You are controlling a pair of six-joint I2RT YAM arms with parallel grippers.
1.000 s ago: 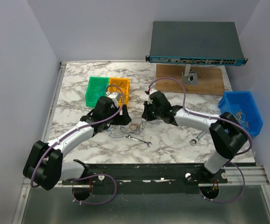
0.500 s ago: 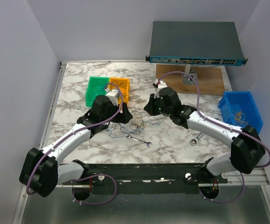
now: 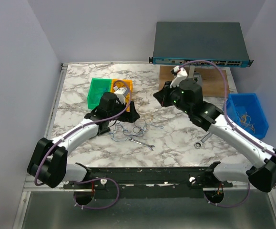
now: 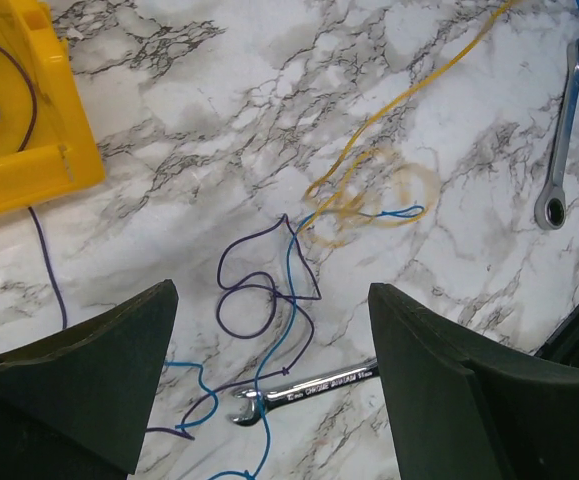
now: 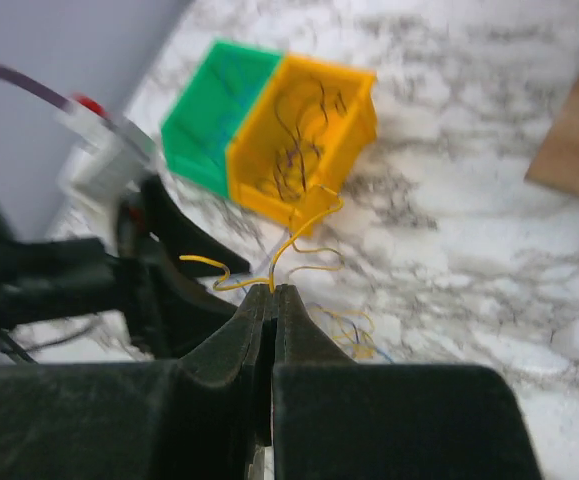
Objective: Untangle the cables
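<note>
The cables lie tangled on the marble table (image 3: 80, 119) between the grippers (image 3: 137, 129). In the left wrist view, a dark purple wire (image 4: 254, 300) loops across a blue wire (image 4: 291, 300), and a yellow wire (image 4: 389, 110) runs from a small yellow coil (image 4: 369, 195) toward the upper right. My left gripper (image 4: 271, 296) is open and empty above the purple loop; it also shows in the top view (image 3: 130, 113). My right gripper (image 5: 272, 290) is shut on the yellow wire (image 5: 304, 225) and holds it raised off the table, at the centre right of the top view (image 3: 159, 98).
A small silver wrench (image 4: 309, 385) lies under the blue wire, and another (image 3: 202, 140) lies to the right. Green (image 3: 98, 90) and yellow (image 3: 123, 88) bins stand behind the left gripper. A blue bin (image 3: 246, 114), a wooden board (image 3: 214, 83) and a network switch (image 3: 199, 43) stand at the right and back.
My right gripper has risen and moved back and to the right, drawing the yellow wire out of the tangle. The left gripper has shifted only slightly.
</note>
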